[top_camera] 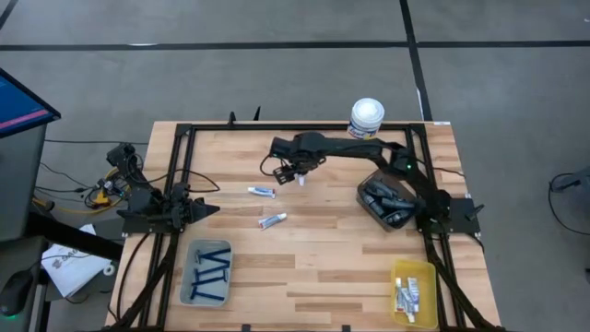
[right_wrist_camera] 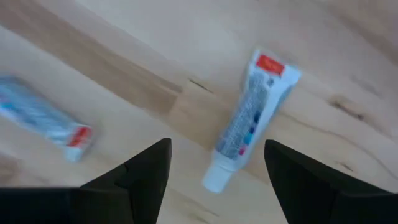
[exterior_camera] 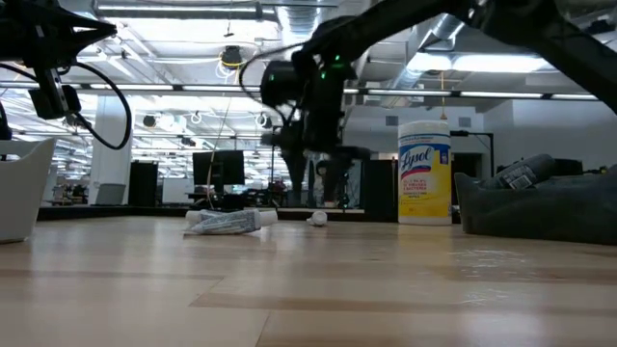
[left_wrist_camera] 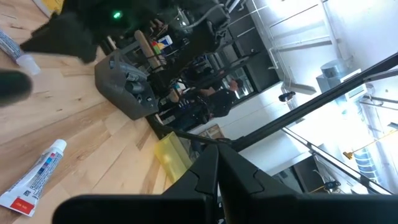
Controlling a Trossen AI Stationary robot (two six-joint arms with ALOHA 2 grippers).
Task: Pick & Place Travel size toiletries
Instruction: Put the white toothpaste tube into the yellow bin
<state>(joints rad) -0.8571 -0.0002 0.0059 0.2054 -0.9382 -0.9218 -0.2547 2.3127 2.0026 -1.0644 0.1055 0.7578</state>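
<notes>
Two small white tubes with blue print lie flat on the wood near the table's middle, one (top_camera: 262, 192) farther, one (top_camera: 272, 220) nearer. My right gripper (top_camera: 294, 173) hovers open just to the far right of them, touching nothing. In its wrist view, one tube (right_wrist_camera: 252, 118) lies beyond the gap between the fingers (right_wrist_camera: 217, 186), and the other (right_wrist_camera: 43, 121) is off to one side. The low view shows a tube (exterior_camera: 227, 223) lying below the gripper (exterior_camera: 326, 183). My left gripper (top_camera: 214, 210) rests shut at the table's left side.
A grey tray (top_camera: 210, 270) with blue razors sits near left. A dark tray (top_camera: 387, 203) of dark containers is at the right, and a yellow tray (top_camera: 414, 291) with tubes near right. A white-lidded canister (top_camera: 367, 118) stands at the far edge. A small white bit (top_camera: 302, 182) lies by the right gripper.
</notes>
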